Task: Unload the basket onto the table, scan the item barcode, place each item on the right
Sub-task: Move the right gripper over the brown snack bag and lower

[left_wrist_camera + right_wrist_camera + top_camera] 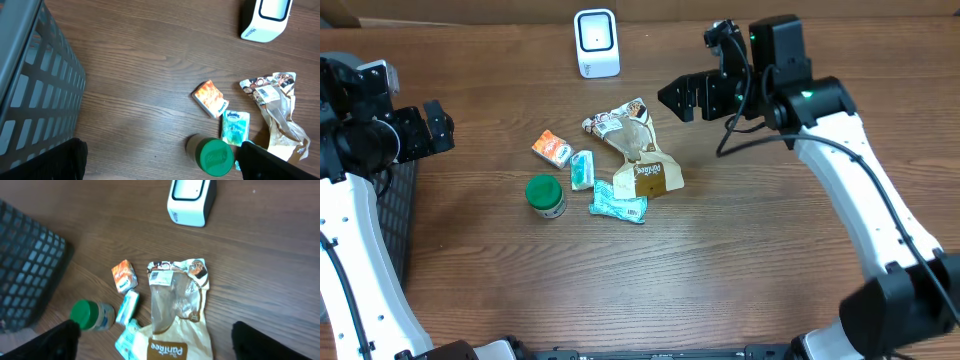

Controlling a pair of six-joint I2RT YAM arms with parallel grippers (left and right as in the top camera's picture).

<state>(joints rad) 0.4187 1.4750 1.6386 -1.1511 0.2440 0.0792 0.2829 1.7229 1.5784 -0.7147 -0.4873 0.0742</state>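
You've got open table (pixel 760 280) near and right of the pile, basket (pixel 398 215) at the left edge, right gripper (pixel 672 100) and left gripper (pixel 440 128) both spread wide and empty (touching nothing), bag (pixel 175 300) lying mid-table near the white scanner (pixel 596 42), barcode label (pixel 161 278) facing up, Kleenex pack (pixel 235 127) close by.

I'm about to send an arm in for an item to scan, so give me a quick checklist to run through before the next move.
1. Right gripper open and empty: ok.
2. Left gripper open and empty: ok.
3. Scanner upright, nothing in front of its face: ok.
4. Bread bag white label facing up: ok. Whether its barcode is readable: cannot tell, too small.
5. Bread bag clear of neighbours: not ok, the teal packet lies against its lower end.
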